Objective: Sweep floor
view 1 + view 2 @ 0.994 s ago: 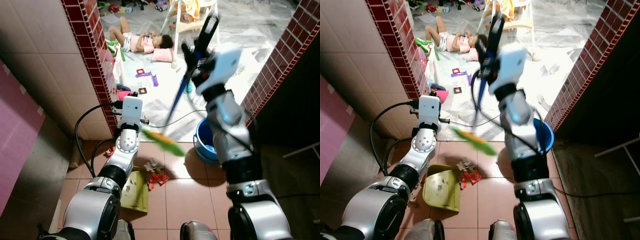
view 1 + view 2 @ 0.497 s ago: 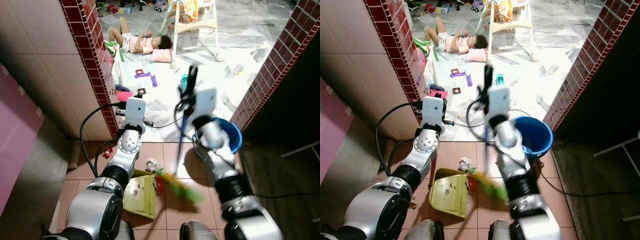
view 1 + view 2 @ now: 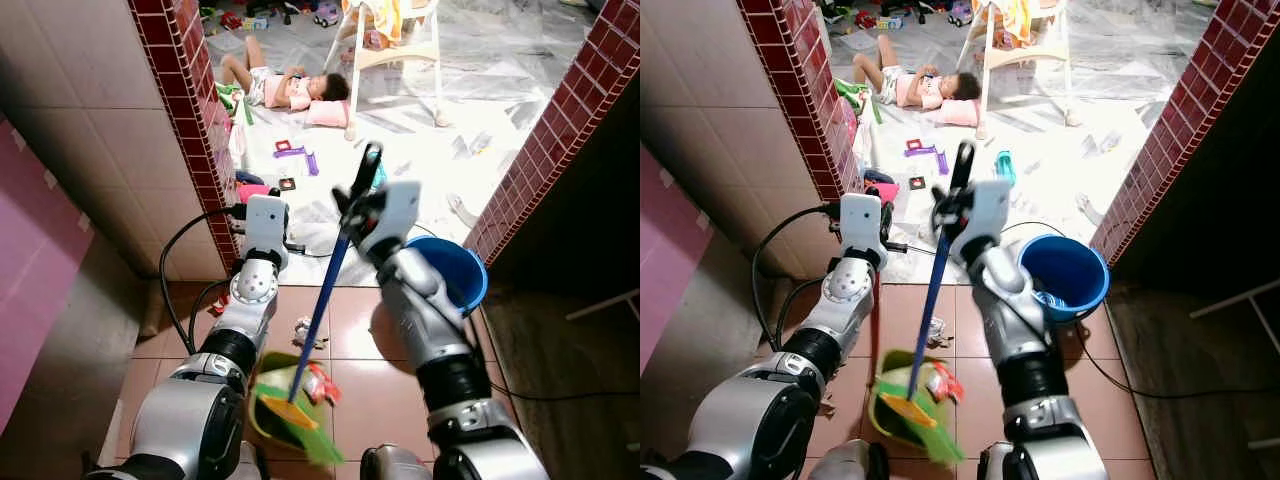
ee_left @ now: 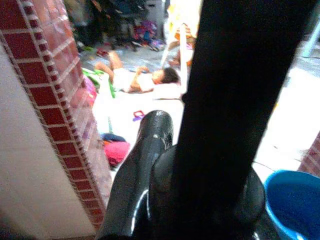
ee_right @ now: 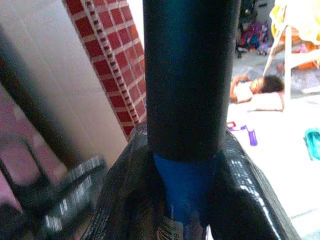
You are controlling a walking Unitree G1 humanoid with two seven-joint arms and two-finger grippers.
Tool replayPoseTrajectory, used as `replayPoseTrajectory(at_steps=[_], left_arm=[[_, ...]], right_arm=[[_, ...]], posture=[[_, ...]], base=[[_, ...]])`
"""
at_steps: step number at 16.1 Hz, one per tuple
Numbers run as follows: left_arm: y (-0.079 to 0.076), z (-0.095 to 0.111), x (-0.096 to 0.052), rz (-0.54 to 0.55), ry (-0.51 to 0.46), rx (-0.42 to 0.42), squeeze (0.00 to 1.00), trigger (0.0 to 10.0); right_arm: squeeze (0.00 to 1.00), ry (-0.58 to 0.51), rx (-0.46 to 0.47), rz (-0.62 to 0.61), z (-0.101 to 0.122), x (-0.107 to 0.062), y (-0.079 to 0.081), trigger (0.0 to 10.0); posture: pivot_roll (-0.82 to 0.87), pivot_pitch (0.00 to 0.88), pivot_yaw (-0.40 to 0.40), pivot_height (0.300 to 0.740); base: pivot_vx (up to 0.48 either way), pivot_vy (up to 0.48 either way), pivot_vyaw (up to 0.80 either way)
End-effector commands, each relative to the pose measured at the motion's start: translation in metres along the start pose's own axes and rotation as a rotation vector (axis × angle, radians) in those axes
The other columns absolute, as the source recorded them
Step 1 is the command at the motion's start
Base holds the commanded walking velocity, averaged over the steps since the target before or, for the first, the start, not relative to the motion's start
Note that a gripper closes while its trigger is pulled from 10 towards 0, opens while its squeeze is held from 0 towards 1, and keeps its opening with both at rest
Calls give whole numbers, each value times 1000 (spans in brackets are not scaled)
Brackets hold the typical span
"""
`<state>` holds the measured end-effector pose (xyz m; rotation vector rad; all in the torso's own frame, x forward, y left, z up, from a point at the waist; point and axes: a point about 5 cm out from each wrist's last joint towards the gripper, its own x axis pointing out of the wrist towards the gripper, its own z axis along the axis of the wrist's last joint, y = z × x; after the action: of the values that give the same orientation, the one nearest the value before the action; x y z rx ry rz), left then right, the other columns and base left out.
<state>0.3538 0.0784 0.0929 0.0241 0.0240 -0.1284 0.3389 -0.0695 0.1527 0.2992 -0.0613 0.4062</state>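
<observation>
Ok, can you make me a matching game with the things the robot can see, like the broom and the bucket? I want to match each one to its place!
Things:
1. broom
2. dustpan
3. bucket
4. high chair

Places:
A. on the tiled floor beside the right arm, near the brick pillar
B. far back in the bright room, standing on its white legs
C. held in the right gripper, with its bristles down by the dustpan
D. low on the floor between the two arms, with litter near it

Pairs: 1-C, 2-D, 3-A, 4-B
</observation>
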Motion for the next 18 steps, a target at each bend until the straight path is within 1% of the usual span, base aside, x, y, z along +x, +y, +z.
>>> replayPoseTrajectory(at_steps=[1,2,3,4,7,8,10,11,13,15,18], left_arm=[[-12,-27,-11,-10,157,-112,0,10000],[-13,-27,-11,-18,161,-118,0,10000],[-16,-28,-11,-40,164,-125,0,10000],[-18,-27,-11,-56,159,-150,0,10000],[-18,-25,-11,-67,143,-170,0,10000],[-18,-25,-11,-67,142,-170,0,10000],[-16,-23,-9,-60,135,-169,0,10000],[-15,-19,-8,-71,115,-164,0,10000],[-12,-16,-6,-99,97,-168,0,10000],[-7,-14,-6,-82,83,-113,0,10000],[-5,-10,-5,-92,57,-115,0,10000]], right_arm=[[0,-114,65,66,32,8,11,10000],[0,-150,68,88,45,11,13,10000],[0,-209,36,112,64,13,15,10000],[0,-235,20,123,70,14,15,10000],[0,-371,-116,130,99,11,15,10000],[0,-396,-145,112,105,10,13,10000],[0,-440,-245,82,113,4,7,10000],[0,-437,-262,57,113,2,2,10000],[0,-413,-331,-5,105,-7,-13,10000],[0,-339,-390,-99,87,-17,-31,10000],[0,-270,-413,-177,70,-25,-41,10000]], posture=[[-178,64,5,740],[-178,64,5,740],[-182,62,5,740],[-182,62,5,740],[-183,59,4,740],[-185,57,3,740],[-187,55,3,740],[-191,55,4,740],[-185,58,3,740],[-178,62,5,740],[-177,64,8,740]], base=[[0,0,0],[0,0,0],[0,0,0],[0,0,0],[0,0,0],[0,0,0],[0,0,0],[0,0,0],[0,0,0],[0,0,0],[0,0,0]])
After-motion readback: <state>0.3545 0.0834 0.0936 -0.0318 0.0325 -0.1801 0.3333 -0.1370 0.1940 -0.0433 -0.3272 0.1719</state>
